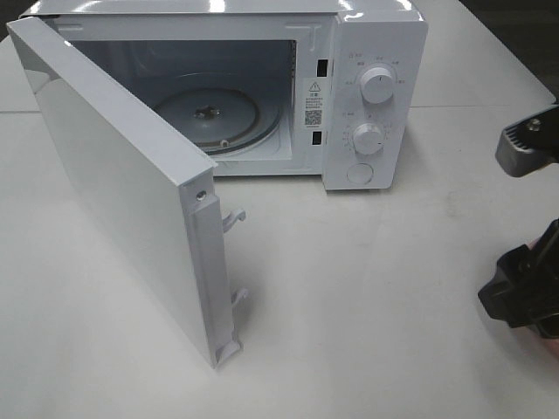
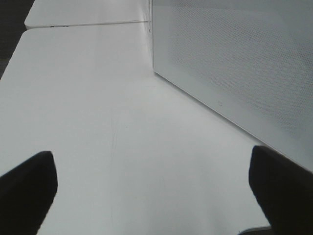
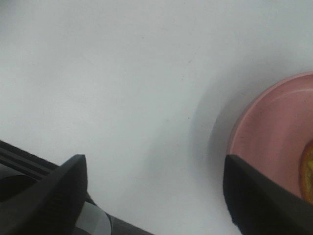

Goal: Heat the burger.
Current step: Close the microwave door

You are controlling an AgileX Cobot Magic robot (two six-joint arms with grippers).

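1. right gripper [image 3: 154, 196]: black jaws spread wide with nothing between them, poised over the white tabletop [image 3: 122, 73].
2. left gripper [image 2: 154, 191]: black jaws fully spread and empty, just beside the outer face of the white microwave door [image 2: 234, 63].
3. small burger with an orange-brown bun [image 3: 308, 171]: only a sliver shows at the edge of the right wrist view, sitting in the round shallow pink dish [image 3: 274, 132]; one right fingertip [image 3: 259, 196] overlaps the dish rim in that view, contact cannot be judged.
4. white boxy microwave oven [image 1: 376, 52]: door [image 1: 113, 183] swung wide, round glass turntable [image 1: 205, 113] exposed, bare.
5. control panel: two white round knobs [image 1: 377, 85] stacked above a round button [image 1: 360, 173].
6. dish: partly visible at the exterior view's right edge, behind the right gripper's fingers; burger not visible there.
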